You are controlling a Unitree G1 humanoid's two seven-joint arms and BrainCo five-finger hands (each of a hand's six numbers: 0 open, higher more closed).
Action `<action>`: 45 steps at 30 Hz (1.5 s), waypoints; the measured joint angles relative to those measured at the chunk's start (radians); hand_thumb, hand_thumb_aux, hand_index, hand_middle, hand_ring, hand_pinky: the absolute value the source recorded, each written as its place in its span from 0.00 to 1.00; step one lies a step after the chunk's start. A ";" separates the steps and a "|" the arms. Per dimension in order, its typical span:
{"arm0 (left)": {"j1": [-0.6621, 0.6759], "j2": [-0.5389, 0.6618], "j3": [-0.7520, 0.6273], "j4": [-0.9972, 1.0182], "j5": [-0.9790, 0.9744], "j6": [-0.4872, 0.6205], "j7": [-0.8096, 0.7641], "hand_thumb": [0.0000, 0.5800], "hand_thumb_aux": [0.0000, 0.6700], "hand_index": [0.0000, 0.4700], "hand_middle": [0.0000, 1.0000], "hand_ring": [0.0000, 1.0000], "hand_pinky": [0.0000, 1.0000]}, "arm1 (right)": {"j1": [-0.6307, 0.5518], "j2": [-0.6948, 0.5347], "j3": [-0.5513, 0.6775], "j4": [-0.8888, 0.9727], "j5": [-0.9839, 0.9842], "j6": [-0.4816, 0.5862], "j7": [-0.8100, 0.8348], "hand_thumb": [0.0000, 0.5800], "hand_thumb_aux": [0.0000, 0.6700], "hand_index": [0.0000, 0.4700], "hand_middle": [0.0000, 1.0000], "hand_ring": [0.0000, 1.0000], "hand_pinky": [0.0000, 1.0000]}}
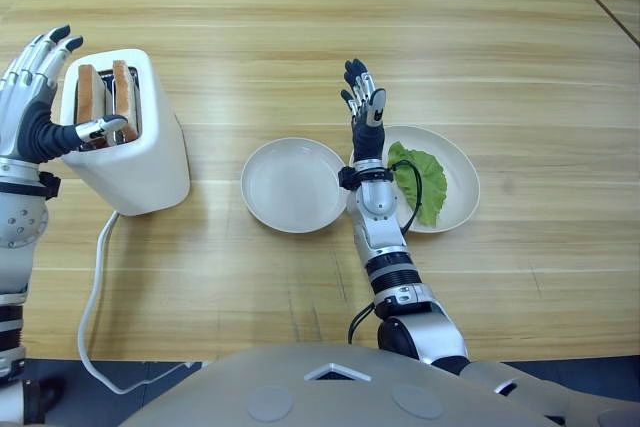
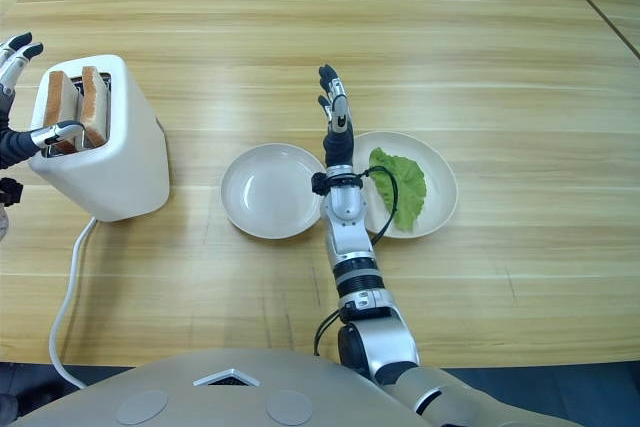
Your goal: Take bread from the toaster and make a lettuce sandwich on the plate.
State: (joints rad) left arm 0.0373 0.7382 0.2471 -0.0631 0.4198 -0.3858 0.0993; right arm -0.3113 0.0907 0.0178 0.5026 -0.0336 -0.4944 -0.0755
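Nearest the robot, a white power cord (image 1: 95, 287) trails across the worktop (image 1: 300, 27) up to the toaster. Just beyond it, two pale plates sit side by side, almost touching. The empty plate (image 1: 290, 192) is on the left, and the lettuce plate (image 1: 466, 182) on the right carries one green lettuce leaf (image 1: 420, 177). The right hand (image 1: 365, 102) points forward, nearly level, just beyond the plates, fingers straight, close together and holding nothing. Farther left stands the white toaster (image 1: 145, 167), with two browned bread slices (image 1: 95, 95) poking up from its slots. The left hand (image 1: 35, 97) is at the toaster's outer side, fingers spread and raised. Its thumb lies across the toaster top by the near end of the slices, and nothing is pinched yet.

By my reading the first step is in hand: fetching bread. The next move calls for bringing the fingers down on either side of one slice, closing on it and lifting it straight out of the slot. The slice then goes to a plate, likely the empty one.
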 measured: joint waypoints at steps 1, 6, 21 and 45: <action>-0.002 -0.011 -0.004 -0.003 -0.015 -0.013 -0.002 0.00 0.00 0.00 0.00 0.00 0.00 | -0.001 0.000 0.000 0.002 -0.001 0.000 0.000 0.00 0.00 0.00 0.00 0.00 0.00; 0.000 -0.007 0.012 -0.034 0.146 0.073 0.021 0.00 0.00 0.00 0.00 0.00 0.00 | -0.002 0.001 0.001 0.012 -0.002 -0.001 0.000 0.00 0.00 0.00 0.00 0.00 0.00; 0.050 0.006 0.055 -0.111 0.303 0.354 -0.054 0.00 0.00 0.00 0.00 0.00 0.00 | -0.005 0.002 0.001 0.037 -0.013 -0.014 -0.012 0.00 0.00 0.00 0.00 0.00 0.00; 0.081 -0.021 0.023 -0.073 0.241 0.368 -0.102 0.12 0.06 0.06 0.00 0.00 0.00 | -0.005 0.002 0.001 0.036 -0.020 -0.014 -0.017 0.00 0.00 0.00 0.00 0.00 0.00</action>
State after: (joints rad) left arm 0.1180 0.7168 0.2705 -0.1365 0.6610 -0.0174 -0.0023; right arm -0.3161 0.0926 0.0192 0.5390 -0.0534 -0.5082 -0.0926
